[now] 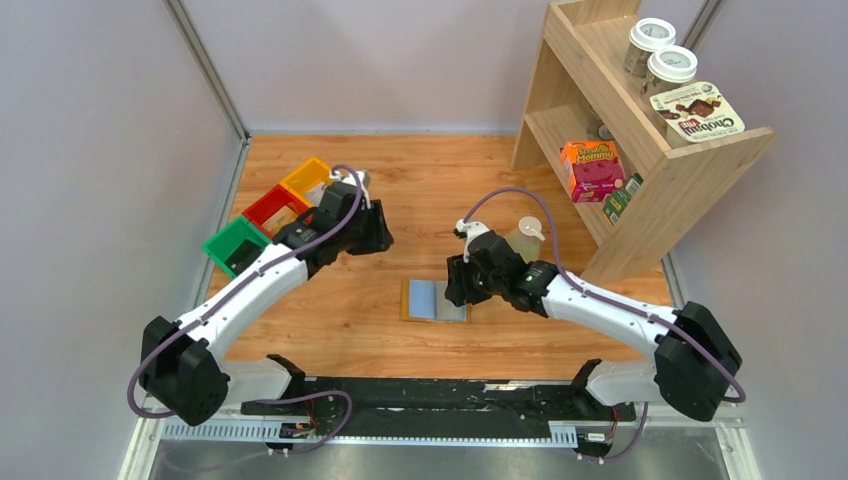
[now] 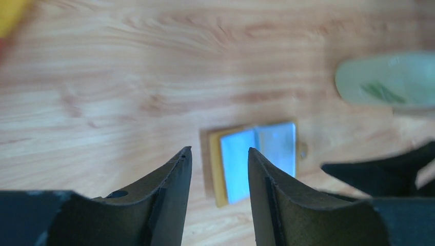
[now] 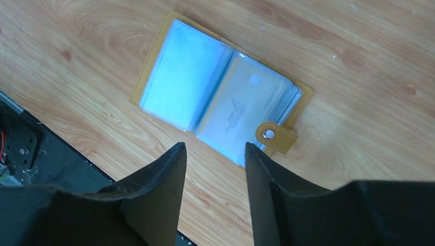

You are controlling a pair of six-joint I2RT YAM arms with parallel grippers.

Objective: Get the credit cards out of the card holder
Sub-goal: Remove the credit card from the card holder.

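The mustard-yellow card holder (image 1: 408, 300) lies open and flat on the wooden table, its snap tab (image 3: 277, 137) pointing right. A pale blue-grey credit card sits in its clear sleeves on the right half. My right gripper (image 3: 214, 145) hovers just over the holder's near right edge (image 3: 305, 93), open, with a sleeve's edge and bare table showing between its fingers. My left gripper (image 2: 219, 149) hangs higher and off to the left, also open and holding nothing. In the left wrist view the card holder (image 2: 215, 174) and a card (image 2: 277, 143) show blurred beyond the fingertips. From above, the right gripper (image 1: 458, 285) covers the holder's right side.
Green (image 1: 238, 243), red (image 1: 275, 208) and yellow (image 1: 308, 180) bins stand at the back left, beside the left gripper (image 1: 375, 232). A wooden shelf (image 1: 690, 150) with cups and boxes fills the right. A clear bottle (image 1: 525, 238) stands behind the right arm. A black rail (image 1: 400, 395) runs along the near edge.
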